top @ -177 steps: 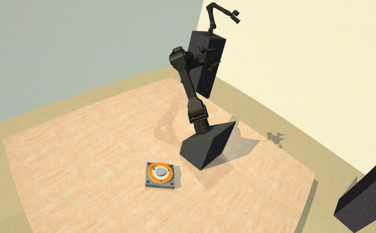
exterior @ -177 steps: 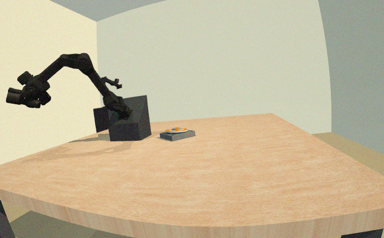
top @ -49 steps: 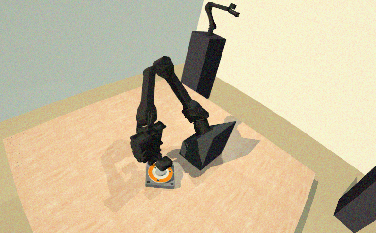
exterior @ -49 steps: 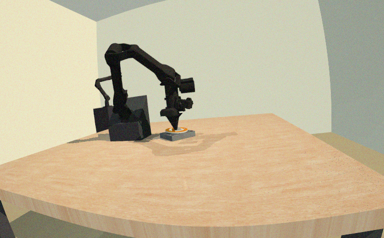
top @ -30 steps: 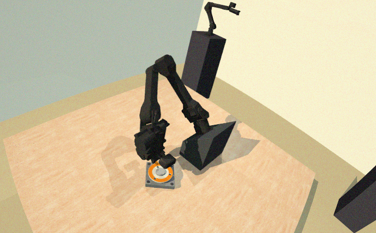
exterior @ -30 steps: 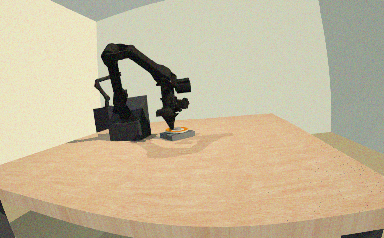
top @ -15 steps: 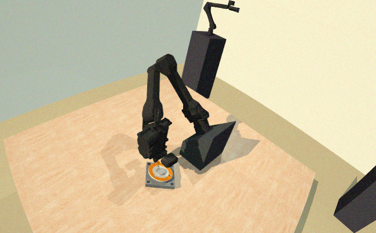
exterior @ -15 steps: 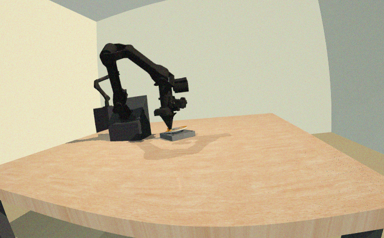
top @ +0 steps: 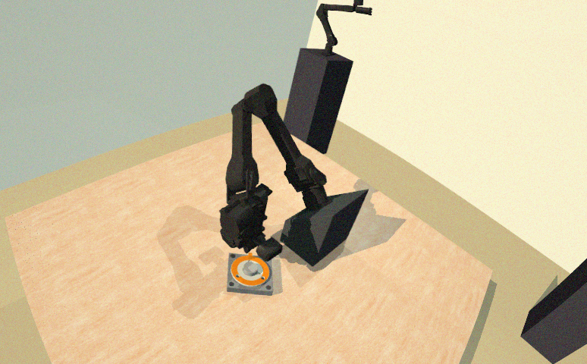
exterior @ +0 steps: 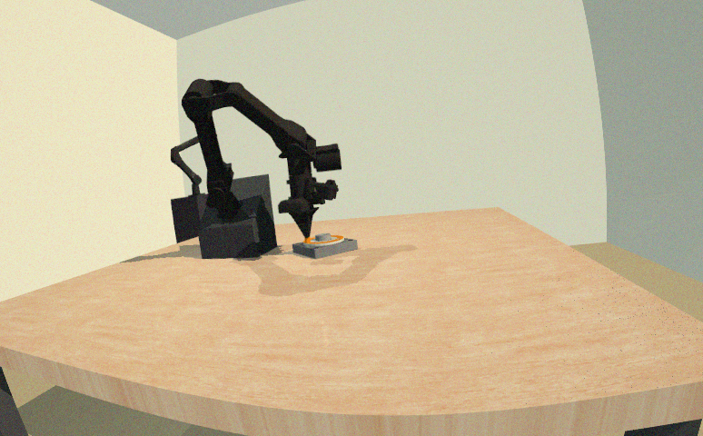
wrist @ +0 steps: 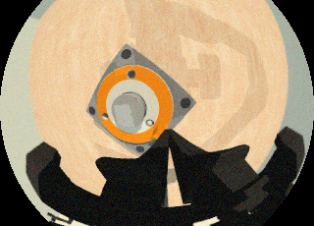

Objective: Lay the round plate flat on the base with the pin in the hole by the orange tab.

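Note how your closed, empty claw (wrist: 171,141) meets the plate's (wrist: 135,104) near rim at the orange tab (top: 250,255); the plate lies just beyond.

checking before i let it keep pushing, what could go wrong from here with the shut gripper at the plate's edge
1. The shut gripper meets the orange plate only at the tab on its rim. That narrow contact could slip off, leaving the plate unturned.
2. The plate's small hole sits close to the fingertips; a push too far may carry it past the pin, which cannot be made out here.
3. Pressing down at the rim might tilt the plate on the post or shift the grey base.
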Tool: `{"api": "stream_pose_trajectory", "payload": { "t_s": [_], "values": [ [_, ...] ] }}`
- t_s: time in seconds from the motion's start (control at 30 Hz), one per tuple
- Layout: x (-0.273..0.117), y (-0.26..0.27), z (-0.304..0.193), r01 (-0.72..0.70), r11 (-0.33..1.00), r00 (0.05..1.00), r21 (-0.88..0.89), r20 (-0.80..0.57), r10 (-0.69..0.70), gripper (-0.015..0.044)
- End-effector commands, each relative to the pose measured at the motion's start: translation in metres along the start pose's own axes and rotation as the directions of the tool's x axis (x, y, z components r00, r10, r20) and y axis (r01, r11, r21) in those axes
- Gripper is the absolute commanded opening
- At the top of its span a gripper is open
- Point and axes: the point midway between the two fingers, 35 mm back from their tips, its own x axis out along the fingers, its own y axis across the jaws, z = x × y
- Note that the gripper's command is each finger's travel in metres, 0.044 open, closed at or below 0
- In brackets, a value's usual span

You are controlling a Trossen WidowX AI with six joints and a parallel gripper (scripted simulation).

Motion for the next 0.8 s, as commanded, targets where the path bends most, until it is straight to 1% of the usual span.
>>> {"api": "stream_pose_trajectory", "payload": {
  "t_s": [0.0, 0.1, 0.43, 0.47, 0.5, 0.77],
  "values": [
    [0.001, 0.002, -0.002, -0.004, 1.000, 1.000, 0.004, -0.002, 0.004, 0.0000],
    [-0.005, 0.002, -0.001, -0.005, 1.000, 1.000, 0.004, -0.002, 0.005, 0.0000],
    [-0.047, 0.004, -0.004, -0.006, 1.000, 1.000, 0.004, -0.002, 0.006, 0.0000],
    [-0.048, 0.004, -0.004, -0.006, 1.000, 1.000, 0.004, -0.002, 0.006, 0.0000],
    [-0.038, 0.005, -0.004, 0.000, 1.000, 1.000, -0.007, -0.007, 0.000, 0.0000],
    [-0.038, 0.005, -0.004, 0.000, 1.000, 1.000, -0.007, -0.007, 0.000, 0.0000]
  ]
}}
